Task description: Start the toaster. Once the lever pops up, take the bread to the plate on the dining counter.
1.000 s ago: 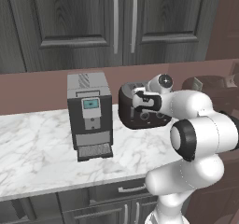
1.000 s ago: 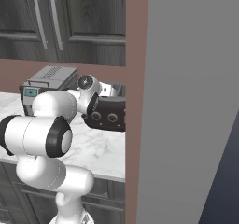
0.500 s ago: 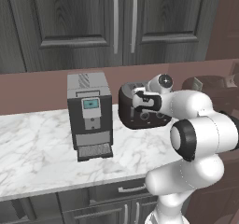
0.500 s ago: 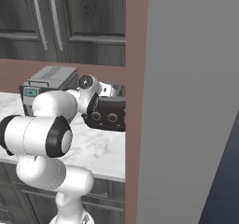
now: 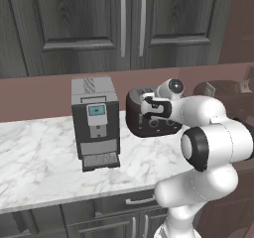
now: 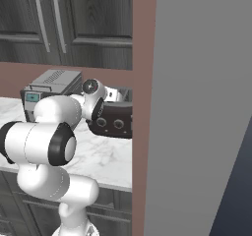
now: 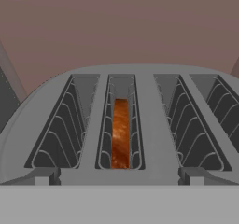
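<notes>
The left base view looks forward and down from behind the arm, left of the toaster [image 5: 149, 114], facing the dark wall cabinets [image 5: 119, 24] with the coffee machine [image 5: 94, 120] to the toaster's left. The right base view looks from the toaster's [image 6: 114, 119] other side, past a brown wall edge [image 6: 142, 107] that hides part of it. Both share toaster, coffee machine and marble worktop [image 5: 44, 157]. The hand view sits close above the toaster's [image 7: 154, 125] slots, looking down.

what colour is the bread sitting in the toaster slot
Orange-brown with darker mottling; the bread shows best in the hand view, edge-on down inside a toaster slot.
</notes>
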